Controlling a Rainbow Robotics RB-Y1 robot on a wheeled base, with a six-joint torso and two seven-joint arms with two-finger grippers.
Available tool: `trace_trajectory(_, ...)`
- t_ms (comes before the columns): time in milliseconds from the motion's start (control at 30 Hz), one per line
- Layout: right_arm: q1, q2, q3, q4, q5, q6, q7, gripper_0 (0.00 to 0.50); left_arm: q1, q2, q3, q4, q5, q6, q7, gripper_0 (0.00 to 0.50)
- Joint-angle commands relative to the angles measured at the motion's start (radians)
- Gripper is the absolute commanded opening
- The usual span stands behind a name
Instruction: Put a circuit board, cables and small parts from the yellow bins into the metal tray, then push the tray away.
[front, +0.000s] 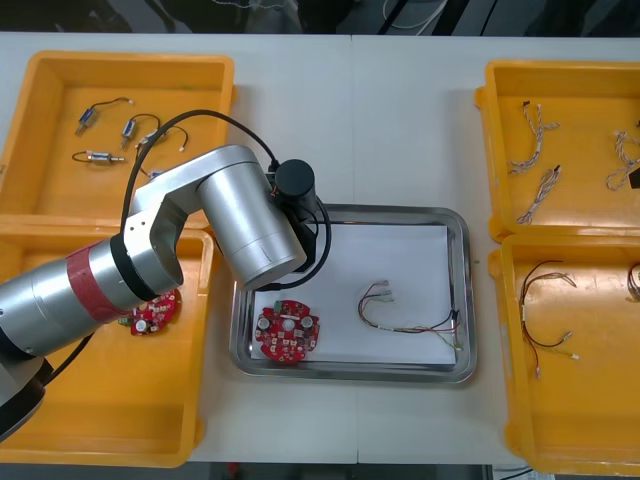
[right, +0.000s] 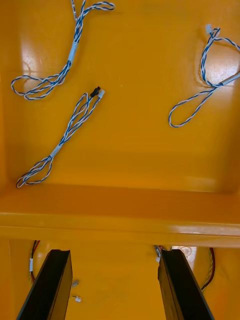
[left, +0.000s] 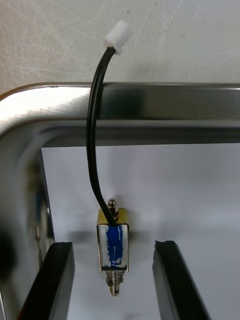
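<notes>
The left pincer (left: 112, 245) is spread over the far left corner of the tray (left: 165, 97) and touches nothing. A small metal part (left: 114, 235) lies on the tray's white inside between the fingers, with a gap on each side. The part's long axis runs near to far, in line with the fingers. Its black cable (left: 92, 130) leads on over the far rim, so the white plug (left: 118, 36) rests outside on the counter (left: 200, 40).

I judge that the coming move turns on this. The part is already set down, so the pincer need only rise straight up. A sideways drift could catch the cable and drag the part. The tray's inside is flat and smooth, with bare room around the part. A circuit board (front: 288, 334) sits at its near left and a thin cable (front: 400, 315) lies toward the right.

The right pincer (right: 116, 252), also spread and empty, hangs over the wall between the two yellow bins (right: 120, 215) on the right. Blue and white cables (right: 65, 135) lie in the far bin. It is the nearer arm for those, should one be wanted next.
</notes>
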Motion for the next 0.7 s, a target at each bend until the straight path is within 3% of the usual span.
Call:
trace_trajectory(33, -0.070, -0.030, 0.017, 0.036, 0.035, 0.003, -0.058, 0.500, 0.008, -0.030, -0.013, -0.010, -0.015, -0.011, 0.076, 0.500)
trace_trajectory(333, -0.140, -0.025, 0.125, 0.113, 0.073, 0.003, -0.222, 0.500, 0.008, -0.030, 0.021, -0.038, -0.017, -0.002, 0.087, 0.500)
trace_trajectory(700, -0.254, 0.055, 0.148, 0.284, 0.166, -0.004, -0.308, 0.500, 0.006, -0.025, 0.180, -0.168, 0.041, 0.162, 0.076, 0.500)
